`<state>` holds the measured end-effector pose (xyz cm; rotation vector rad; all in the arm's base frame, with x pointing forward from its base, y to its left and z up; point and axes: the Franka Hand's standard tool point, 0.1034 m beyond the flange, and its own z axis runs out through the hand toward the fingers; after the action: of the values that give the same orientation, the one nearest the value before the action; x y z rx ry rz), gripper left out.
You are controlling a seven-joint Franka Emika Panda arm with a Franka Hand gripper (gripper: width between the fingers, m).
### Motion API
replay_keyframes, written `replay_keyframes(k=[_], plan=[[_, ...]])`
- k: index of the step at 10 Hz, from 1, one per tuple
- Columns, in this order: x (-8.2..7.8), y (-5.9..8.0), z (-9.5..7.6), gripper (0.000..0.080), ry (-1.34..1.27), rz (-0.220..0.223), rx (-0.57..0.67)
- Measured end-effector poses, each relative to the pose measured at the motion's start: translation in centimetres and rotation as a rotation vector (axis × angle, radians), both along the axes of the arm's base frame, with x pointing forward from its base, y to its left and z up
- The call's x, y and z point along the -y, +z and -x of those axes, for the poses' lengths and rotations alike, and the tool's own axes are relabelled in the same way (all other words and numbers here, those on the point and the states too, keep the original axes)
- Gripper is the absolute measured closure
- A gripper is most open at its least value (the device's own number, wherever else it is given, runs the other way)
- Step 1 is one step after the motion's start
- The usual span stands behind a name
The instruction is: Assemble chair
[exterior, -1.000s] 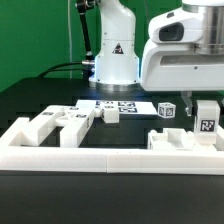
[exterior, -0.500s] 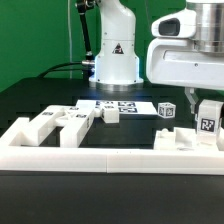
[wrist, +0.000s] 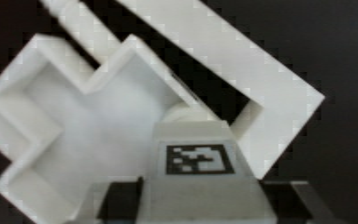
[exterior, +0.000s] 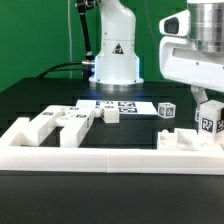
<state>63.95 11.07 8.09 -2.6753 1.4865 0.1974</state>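
Your gripper (exterior: 207, 102), fingers pinched narrow on a tagged chair piece (exterior: 209, 123), hovers at the exterior view's right above a white part (exterior: 183, 143); any tilt in the grip could jam the joint.

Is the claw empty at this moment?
No, the wrist view shows a tagged white chair piece clamped in the claw.

Gripper (exterior: 209, 112), above the tagged chair piece (exterior: 210, 124), runs off the exterior view's top and right edges. Wrist view blurred, but the piece's tag (wrist: 199, 158) clear.
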Motion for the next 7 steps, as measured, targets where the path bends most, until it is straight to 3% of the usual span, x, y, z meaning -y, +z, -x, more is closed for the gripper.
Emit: replay_keyframes(k=[3,6,7], plan=[[-0.51,-0.03,0.02,0.0509,-0.206,0.004,-0.026],[-0.63,-0.05,0.05,0.0507,-0.182,0.003,-0.023],[-0.77,-0.07,0.09,0.0318,-0.115,-0.002,-0.015]])
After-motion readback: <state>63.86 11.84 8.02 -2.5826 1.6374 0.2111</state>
